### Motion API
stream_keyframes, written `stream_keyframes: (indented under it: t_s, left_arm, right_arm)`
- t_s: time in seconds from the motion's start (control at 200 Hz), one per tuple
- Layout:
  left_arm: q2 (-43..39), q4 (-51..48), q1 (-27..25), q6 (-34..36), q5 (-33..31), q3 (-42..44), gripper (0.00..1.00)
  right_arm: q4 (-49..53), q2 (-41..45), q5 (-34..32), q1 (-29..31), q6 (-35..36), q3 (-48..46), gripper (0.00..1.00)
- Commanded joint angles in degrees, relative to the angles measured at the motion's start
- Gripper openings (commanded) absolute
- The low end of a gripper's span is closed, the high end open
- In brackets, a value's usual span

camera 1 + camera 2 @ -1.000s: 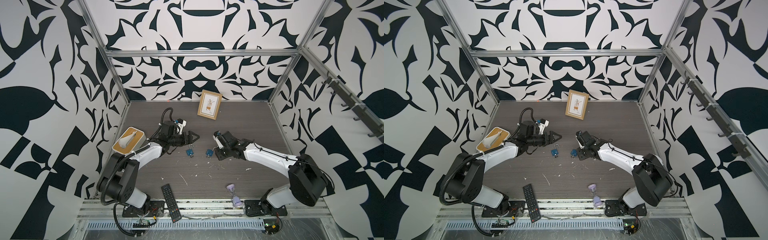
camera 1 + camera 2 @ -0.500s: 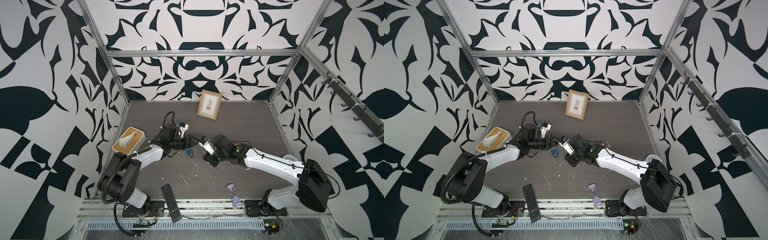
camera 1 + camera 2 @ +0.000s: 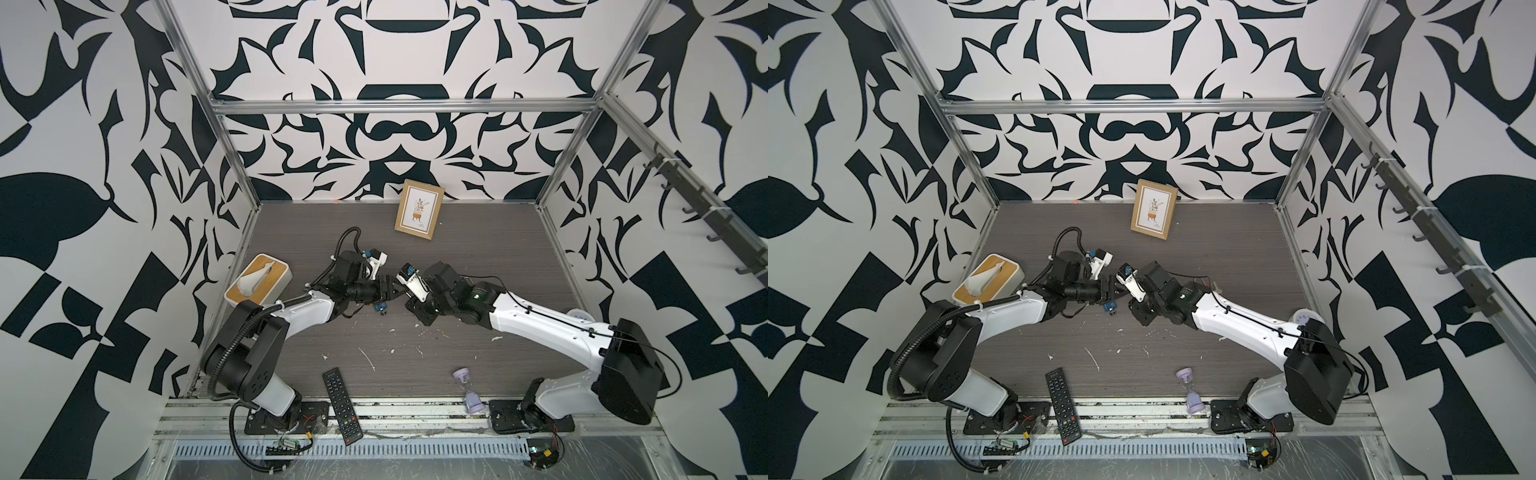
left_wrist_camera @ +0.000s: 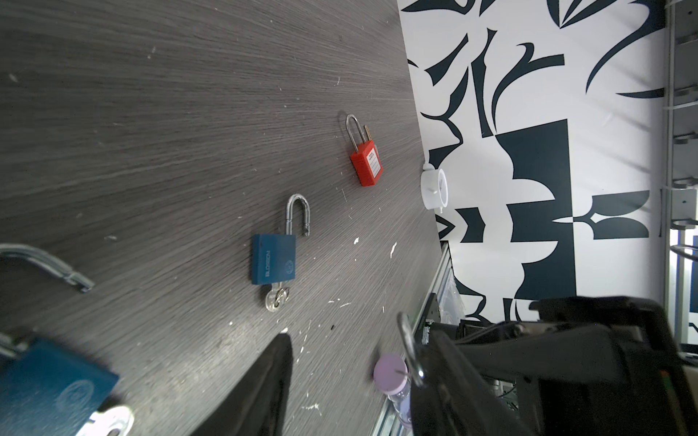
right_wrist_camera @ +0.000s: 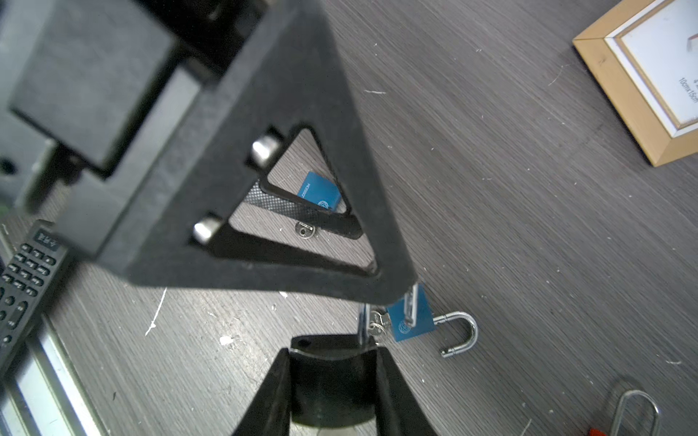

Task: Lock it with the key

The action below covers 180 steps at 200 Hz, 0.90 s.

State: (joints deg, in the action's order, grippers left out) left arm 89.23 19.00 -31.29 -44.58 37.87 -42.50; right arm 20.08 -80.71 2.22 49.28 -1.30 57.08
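My right gripper (image 5: pixel 332 353) is shut on a dark padlock (image 5: pixel 332 381), held above the table at mid-scene. Its silver shackle (image 4: pixel 409 351) sticks out toward my left gripper (image 3: pixel 392 291). That gripper's jaws stand apart, and one fingertip (image 5: pixel 396 294) touches the shackle. Two blue padlocks lie on the table with open shackles. One blue padlock (image 4: pixel 274 260) has a key (image 4: pixel 277 298) in its base. The other (image 5: pixel 409 321) lies just beyond the held lock. No key shows in the held lock.
A red padlock (image 4: pixel 366 166) and a white alarm clock (image 4: pixel 434 188) lie toward the right wall. A picture frame (image 3: pixel 419 214) leans at the back and a tissue box (image 3: pixel 257 282) sits at the left. A remote (image 3: pixel 343 409) and a purple hourglass (image 3: pixel 467 386) are at the front edge.
The right gripper rose from the table with the dark padlock and swung left to meet the left gripper. The left jaws have narrowed around the shackle.
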Motion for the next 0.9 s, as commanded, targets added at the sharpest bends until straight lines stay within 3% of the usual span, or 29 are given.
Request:
stream_keyframes:
  t_s: [0.0, 0.4, 0.72, 0.895]
  left_arm:
    - [1.0, 1.8, -0.5, -0.6, 1.4, -0.9, 0.56]
    - [2.8, 2.9, -2.4, -1.9, 2.7, -2.7, 0.35]
    - [4.3, 5.2, -2.4, -3.2, 5.2, -3.1, 0.28]
    - [5.2, 5.9, -2.5, -3.6, 6.1, -3.2, 0.2]
  right_arm:
    - [0.5, 1.7, -2.0, 0.9, -0.4, 1.7, 0.0]
    - [1.9, 0.4, -5.9, 2.0, -0.5, 3.4, 0.0]
    - [1.7, -1.7, -5.7, 2.3, -0.5, 4.3, 0.0]
    - [1.6, -2.4, -5.9, 2.4, -0.5, 4.8, 0.0]
